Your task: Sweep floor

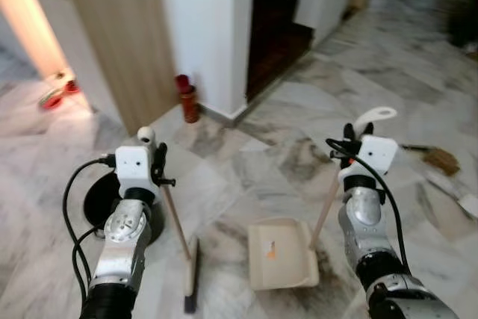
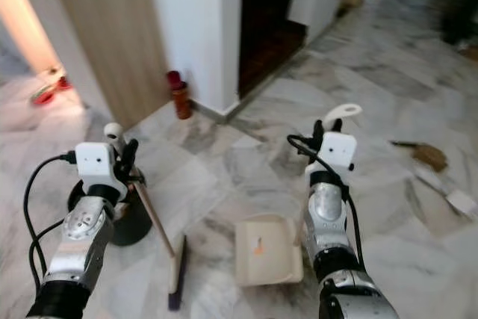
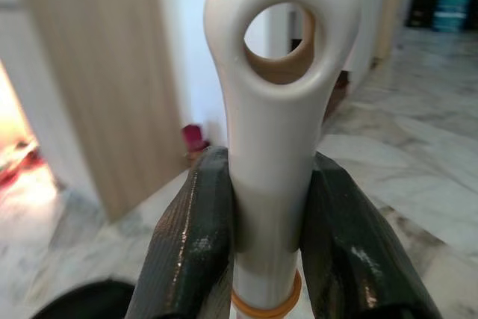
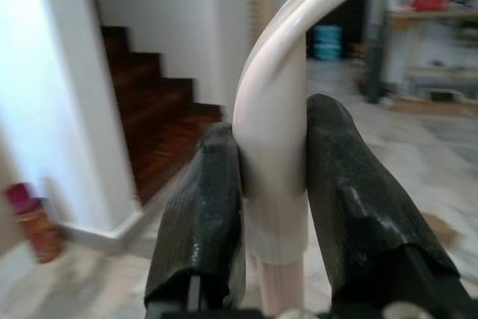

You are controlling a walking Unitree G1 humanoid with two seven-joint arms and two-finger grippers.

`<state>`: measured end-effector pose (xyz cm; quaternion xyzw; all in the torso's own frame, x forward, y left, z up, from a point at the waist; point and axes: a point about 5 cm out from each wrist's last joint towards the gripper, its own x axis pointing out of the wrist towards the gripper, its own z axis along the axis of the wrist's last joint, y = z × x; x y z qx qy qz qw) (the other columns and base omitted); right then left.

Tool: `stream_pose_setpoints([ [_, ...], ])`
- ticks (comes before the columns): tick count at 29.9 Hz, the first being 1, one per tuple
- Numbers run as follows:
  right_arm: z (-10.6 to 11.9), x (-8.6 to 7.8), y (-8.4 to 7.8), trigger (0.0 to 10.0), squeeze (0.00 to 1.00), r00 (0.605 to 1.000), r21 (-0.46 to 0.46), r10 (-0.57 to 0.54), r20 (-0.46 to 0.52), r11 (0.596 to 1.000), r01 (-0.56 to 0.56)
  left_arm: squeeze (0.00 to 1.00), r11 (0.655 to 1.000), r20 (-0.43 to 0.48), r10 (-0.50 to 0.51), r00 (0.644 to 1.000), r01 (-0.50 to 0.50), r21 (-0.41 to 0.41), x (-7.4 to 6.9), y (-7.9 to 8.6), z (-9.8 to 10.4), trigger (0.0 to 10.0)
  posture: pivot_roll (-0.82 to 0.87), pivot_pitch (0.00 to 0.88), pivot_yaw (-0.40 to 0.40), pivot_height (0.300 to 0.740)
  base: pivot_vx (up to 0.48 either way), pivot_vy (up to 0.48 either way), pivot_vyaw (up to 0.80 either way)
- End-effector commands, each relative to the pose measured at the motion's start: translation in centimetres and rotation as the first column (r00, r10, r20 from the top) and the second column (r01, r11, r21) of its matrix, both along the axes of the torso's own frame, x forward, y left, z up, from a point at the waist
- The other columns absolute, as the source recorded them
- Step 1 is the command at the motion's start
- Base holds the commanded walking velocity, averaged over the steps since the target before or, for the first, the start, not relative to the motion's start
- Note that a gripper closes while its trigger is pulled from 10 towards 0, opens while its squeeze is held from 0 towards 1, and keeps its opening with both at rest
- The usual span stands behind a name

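Fingers of my left gripper [image 3: 265, 244] clamp the broom [image 1: 179, 237] handle's white end; its head rests on the marble floor [image 1: 246, 162] below. My right gripper [image 4: 272, 207] pinches the dustpan [image 1: 280, 253] handle, pan flat below-left, small orange label unreadable. Both forearms reach forward.

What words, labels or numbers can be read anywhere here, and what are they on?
No text can be read.
The dustpan bears a small orange mark, too small and blurred to read.
The red bottle by the wall may have a label, too blurred to read.
The broom handle in the left gripper and the dustpan handle in the right gripper show no writing.
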<state>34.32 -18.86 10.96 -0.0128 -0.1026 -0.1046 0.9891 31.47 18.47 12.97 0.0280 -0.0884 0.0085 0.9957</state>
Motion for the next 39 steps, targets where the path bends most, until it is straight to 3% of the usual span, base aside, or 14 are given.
stream_pose_setpoints([
  [1,0.92,0.31,-0.13,10.0,0.0,0.999,0.01,-0.007,0.038,1.0,0.006,0.0,1.0,0.03,-0.005,1.0,0.005,0.003,0.25,-0.36,0.58,10.0,0.07,0.0,0.039,0.74,0.0,0.0,-0.8],
  [39,0.96,0.1,-0.76,10.0,0.0,0.999,0.002,-0.023,0.041,1.0,0.023,0.0,1.0,0.043,-0.01,0.999,0.01,-0.013,0.69,-0.9,0.72,10.0,0.05,0.027,0.04,0.74,0.0,-0.048,-0.79],
])
